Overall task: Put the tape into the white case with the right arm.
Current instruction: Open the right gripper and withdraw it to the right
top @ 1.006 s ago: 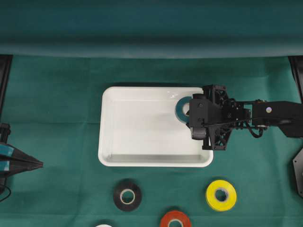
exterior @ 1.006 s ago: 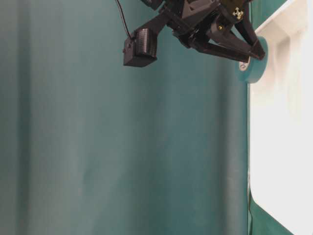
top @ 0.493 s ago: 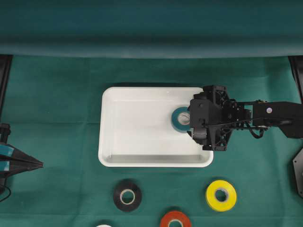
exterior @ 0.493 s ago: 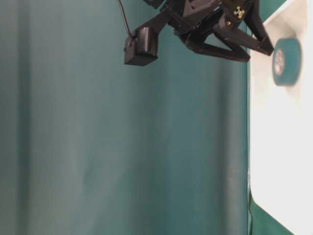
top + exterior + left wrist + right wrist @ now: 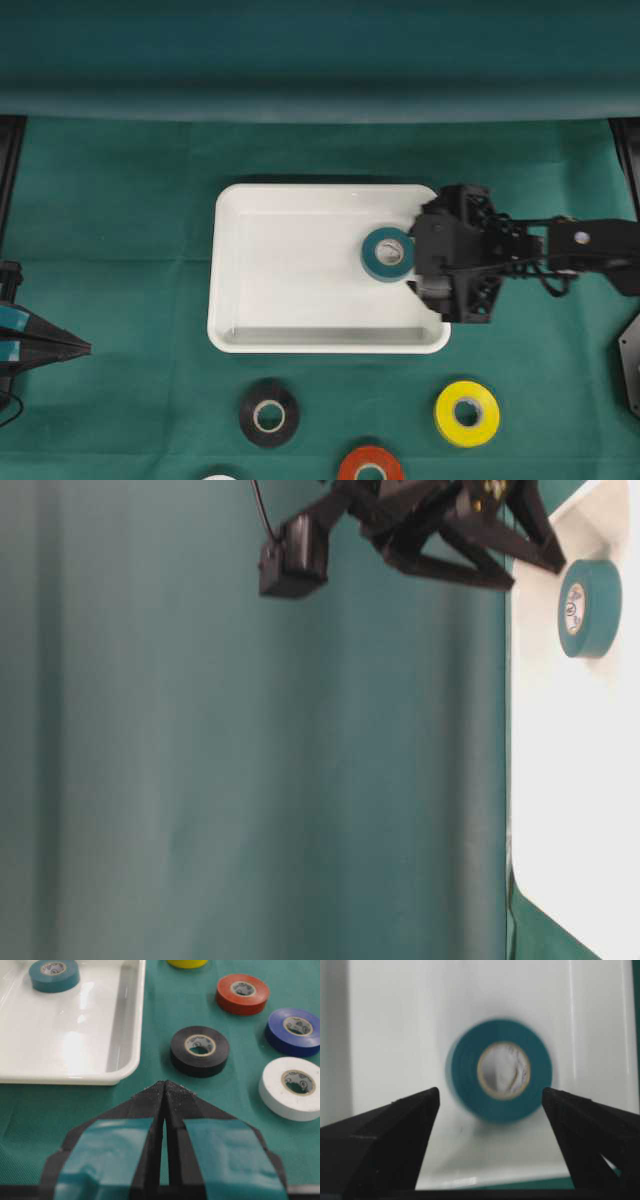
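Tape dropped, beyond spread right gripper

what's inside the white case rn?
One teal tape roll lying flat near the right end of the white case. The open right gripper covers that end's rim.

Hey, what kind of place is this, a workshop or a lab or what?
Probably a robot manipulation test bench: a green cloth-covered table, a white case holding a teal tape roll, and an open black right gripper above it.
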You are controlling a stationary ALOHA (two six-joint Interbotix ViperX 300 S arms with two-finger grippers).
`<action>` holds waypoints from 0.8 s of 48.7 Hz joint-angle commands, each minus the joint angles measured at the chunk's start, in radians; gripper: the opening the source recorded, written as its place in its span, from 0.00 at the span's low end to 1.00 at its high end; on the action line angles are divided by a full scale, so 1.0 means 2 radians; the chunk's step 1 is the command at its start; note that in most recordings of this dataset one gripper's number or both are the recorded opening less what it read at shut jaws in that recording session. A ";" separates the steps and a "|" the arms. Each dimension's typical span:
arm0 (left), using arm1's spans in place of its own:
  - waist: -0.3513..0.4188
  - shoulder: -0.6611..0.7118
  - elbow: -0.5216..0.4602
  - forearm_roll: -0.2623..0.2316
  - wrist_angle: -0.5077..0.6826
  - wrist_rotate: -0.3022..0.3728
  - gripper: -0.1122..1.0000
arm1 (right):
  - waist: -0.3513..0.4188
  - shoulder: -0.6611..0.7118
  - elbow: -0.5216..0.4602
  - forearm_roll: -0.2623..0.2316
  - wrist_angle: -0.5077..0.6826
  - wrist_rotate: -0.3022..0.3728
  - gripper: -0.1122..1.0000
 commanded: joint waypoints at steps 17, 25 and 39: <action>0.000 0.004 -0.005 -0.001 -0.002 0.000 0.10 | 0.000 -0.209 0.144 0.002 -0.022 0.035 0.76; 0.000 0.004 -0.005 -0.001 -0.002 0.000 0.10 | 0.008 -0.275 0.189 0.002 -0.020 0.055 0.76; 0.000 0.004 -0.005 -0.001 -0.003 0.000 0.10 | 0.018 -0.304 0.207 0.002 -0.020 0.063 0.76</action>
